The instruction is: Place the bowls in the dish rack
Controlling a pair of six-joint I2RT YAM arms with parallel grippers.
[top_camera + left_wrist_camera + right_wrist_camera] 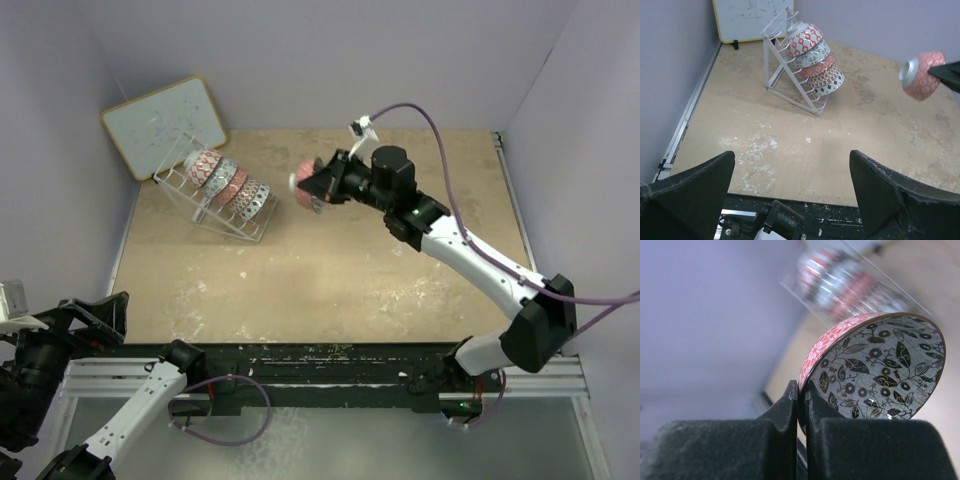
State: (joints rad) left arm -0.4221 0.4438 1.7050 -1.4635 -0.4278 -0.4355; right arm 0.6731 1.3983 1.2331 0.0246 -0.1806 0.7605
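Observation:
My right gripper (pixel 318 185) (pixel 802 387) is shut on the rim of a red-pink bowl (pixel 303 186) (pixel 880 370) with a black floral pattern inside. It holds the bowl on edge in the air, to the right of the dish rack (pixel 200 213) (pixel 790 95). The left wrist view shows the same bowl (pixel 921 75) at the far right. Several bowls (pixel 228 182) (pixel 815 60) stand in a row on the slanted white wire rack. My left gripper (pixel 95 315) (pixel 792 160) is open and empty, raised at the near left edge.
A whiteboard (pixel 165 125) (pixel 750 17) with a wooden frame leans against the back left wall behind the rack. Purple walls close in the tan tabletop (pixel 330 270) on three sides. A black rail (pixel 330 355) runs along the near edge.

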